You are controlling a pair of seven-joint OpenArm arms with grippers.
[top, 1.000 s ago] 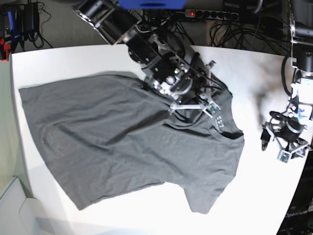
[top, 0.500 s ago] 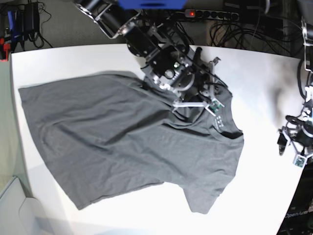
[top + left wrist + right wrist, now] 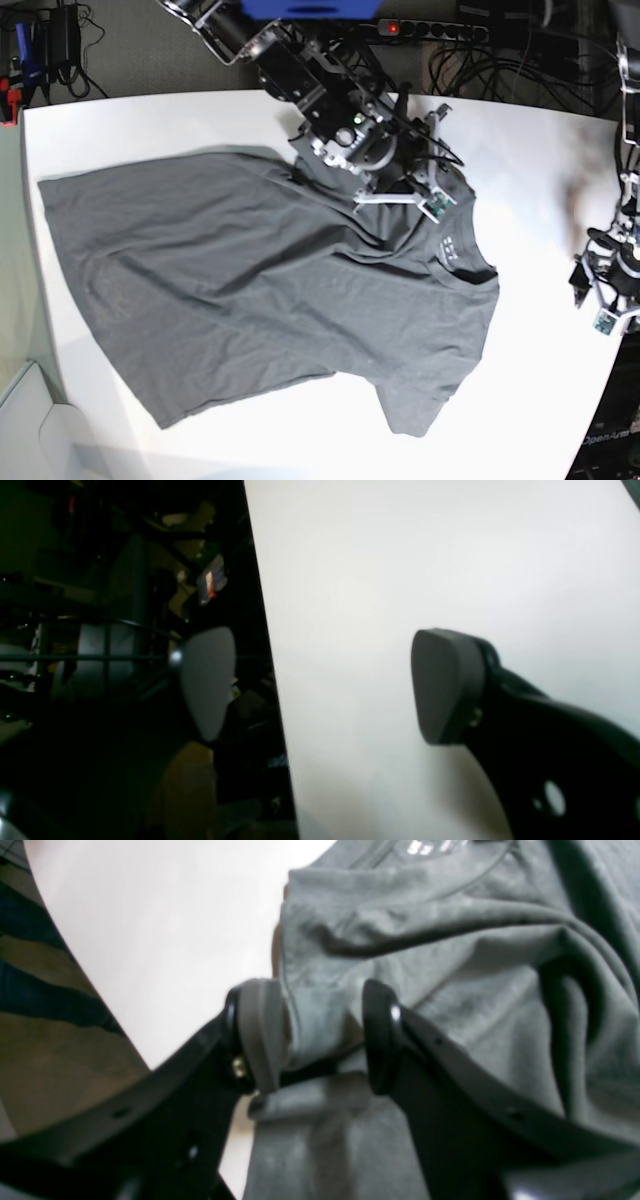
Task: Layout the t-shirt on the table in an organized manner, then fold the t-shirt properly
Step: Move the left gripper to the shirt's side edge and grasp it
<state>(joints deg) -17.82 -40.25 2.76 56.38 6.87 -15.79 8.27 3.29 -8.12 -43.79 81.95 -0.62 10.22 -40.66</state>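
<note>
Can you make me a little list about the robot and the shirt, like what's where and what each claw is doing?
shirt: the t-shirt lies spread on the table, still wrinkled, not folded
collar: near the right gripper
right claw: part open, holding nothing, above the shirt near the collar
left claw: the left gripper is open, holding nothing, at the table edge, away from the shirt

Base view is evenly lit and fairly sharp, though the table (image 3: 250,120) blows out white toward 3 o'clock. Both wrist views are soft and blurry up close; the left one goes nearly black from 9 o'clock.
</note>
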